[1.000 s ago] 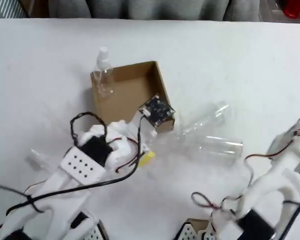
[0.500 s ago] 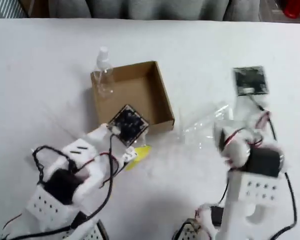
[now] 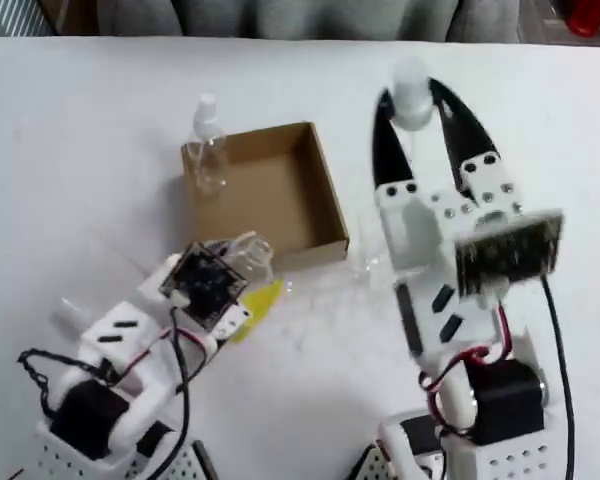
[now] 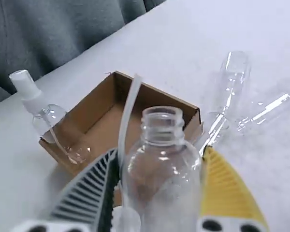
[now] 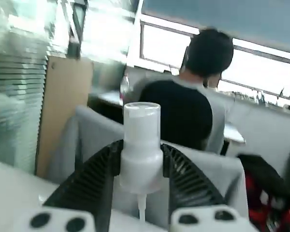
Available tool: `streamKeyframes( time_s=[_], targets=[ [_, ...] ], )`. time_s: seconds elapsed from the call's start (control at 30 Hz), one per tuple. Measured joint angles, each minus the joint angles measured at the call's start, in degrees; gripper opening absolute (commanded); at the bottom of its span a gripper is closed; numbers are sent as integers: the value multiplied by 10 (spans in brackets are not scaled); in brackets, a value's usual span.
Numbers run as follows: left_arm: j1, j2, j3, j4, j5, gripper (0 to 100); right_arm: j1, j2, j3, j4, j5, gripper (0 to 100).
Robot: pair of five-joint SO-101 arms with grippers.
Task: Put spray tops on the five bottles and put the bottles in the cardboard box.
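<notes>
My left gripper (image 3: 250, 268) is near the table's front left, just in front of the cardboard box (image 3: 270, 185), and is shut on a clear bottle (image 4: 162, 164) with no top. The bottle stands upright between the grey and yellow fingers, and a thin white tube (image 4: 128, 113) rises beside it. My right gripper (image 3: 412, 95) is raised high to the right of the box, shut on a white spray top (image 5: 141, 145). One bottle with a spray top (image 3: 208, 140) stands at the box's far left corner.
Two bare clear bottles (image 4: 231, 79) (image 4: 268, 107) lie on the white table to the right of the box, partly hidden by the right arm in the high view. A small clear piece (image 3: 75, 315) lies at the left. A person sits in the room behind.
The right arm has swung up from the front right and now stands raised with the spray top in its gripper. The left arm has pulled back from the box with the bottle.
</notes>
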State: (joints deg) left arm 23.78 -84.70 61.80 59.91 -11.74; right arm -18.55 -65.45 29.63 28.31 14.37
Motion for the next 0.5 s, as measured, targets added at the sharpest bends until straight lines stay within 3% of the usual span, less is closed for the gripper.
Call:
streamKeyframes(
  time_s=[0.27, 0.37, 0.5],
  targets=[
    [-46, -18, -5, 61, 0, 20, -118, -2, 0, 5, 0, 15],
    [-109, -19, -8, 109, 0, 20, -141, -2, 0, 76, 0, 15],
    [-230, -19, -8, 114, 0, 20, -140, 2, 0, 175, 1, 15]
  ],
)
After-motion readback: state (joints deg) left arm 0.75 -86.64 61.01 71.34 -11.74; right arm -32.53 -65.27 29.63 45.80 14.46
